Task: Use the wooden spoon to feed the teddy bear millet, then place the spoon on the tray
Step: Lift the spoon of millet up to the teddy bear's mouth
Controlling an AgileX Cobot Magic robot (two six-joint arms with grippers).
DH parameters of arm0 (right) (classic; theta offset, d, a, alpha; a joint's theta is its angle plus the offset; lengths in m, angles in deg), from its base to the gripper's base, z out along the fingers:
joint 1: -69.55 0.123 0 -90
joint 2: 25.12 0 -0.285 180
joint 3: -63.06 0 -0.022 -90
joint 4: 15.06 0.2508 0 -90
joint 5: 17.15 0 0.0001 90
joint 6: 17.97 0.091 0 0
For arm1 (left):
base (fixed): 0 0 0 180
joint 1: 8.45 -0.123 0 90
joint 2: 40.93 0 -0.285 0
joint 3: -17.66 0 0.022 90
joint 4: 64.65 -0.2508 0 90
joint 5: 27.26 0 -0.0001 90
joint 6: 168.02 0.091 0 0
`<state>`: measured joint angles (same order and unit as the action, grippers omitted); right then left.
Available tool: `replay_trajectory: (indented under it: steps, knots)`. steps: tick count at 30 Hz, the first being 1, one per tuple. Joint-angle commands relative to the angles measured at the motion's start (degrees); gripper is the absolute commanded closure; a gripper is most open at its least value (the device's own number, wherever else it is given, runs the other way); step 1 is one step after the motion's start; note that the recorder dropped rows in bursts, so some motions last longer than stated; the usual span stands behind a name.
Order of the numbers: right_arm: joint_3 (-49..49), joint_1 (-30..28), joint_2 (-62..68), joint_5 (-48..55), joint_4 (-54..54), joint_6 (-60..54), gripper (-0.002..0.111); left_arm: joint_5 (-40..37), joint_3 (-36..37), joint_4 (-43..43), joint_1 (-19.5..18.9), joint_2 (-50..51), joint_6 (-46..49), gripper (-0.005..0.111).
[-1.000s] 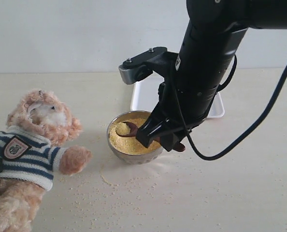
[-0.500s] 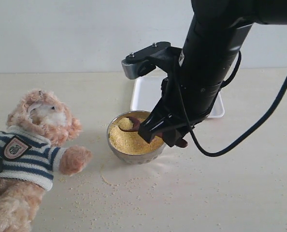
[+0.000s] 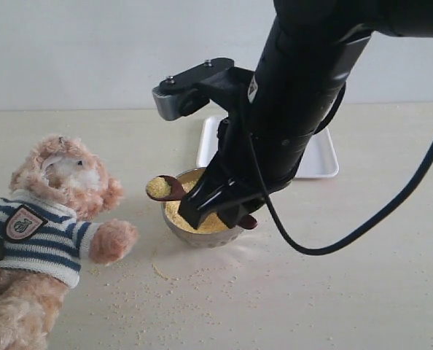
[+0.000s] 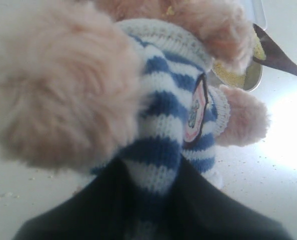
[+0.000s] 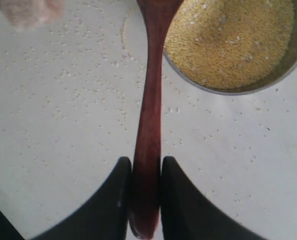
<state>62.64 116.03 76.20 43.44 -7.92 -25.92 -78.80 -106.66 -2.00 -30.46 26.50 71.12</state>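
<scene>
Bright, even light with faint shadows on the tabletop in the exterior view. In the left wrist view, the near fur of the teddy bear is blurred, and the tabletop beside it glares white.

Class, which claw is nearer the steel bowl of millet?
Right. The right claw holds the wooden spoon right beside the steel bowl; the left claw is farther off, at the teddy bear.
</scene>
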Motion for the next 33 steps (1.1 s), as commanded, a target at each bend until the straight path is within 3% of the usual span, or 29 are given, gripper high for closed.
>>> replay_trajectory:
  steps: [1, 22, 33]
  knots:
    - [-0.1, 2.2, -0.6, -1.4, -0.1, -0.5, 0.108, -0.5, 0.1, 0.9, -0.1, -0.5, 0.4, 0.102]
    - [15.9, 10.2, 3.5, 3.3, -1.1, -0.3, 0.108, -0.5, 0.1, 0.9, -0.1, -0.5, 0.4, 0.102]
    - [21.2, 14.4, 9.9, 6.0, -14.3, -1.8, 0.108, -0.5, 0.1, 0.9, -0.1, -0.5, 0.4, 0.102]
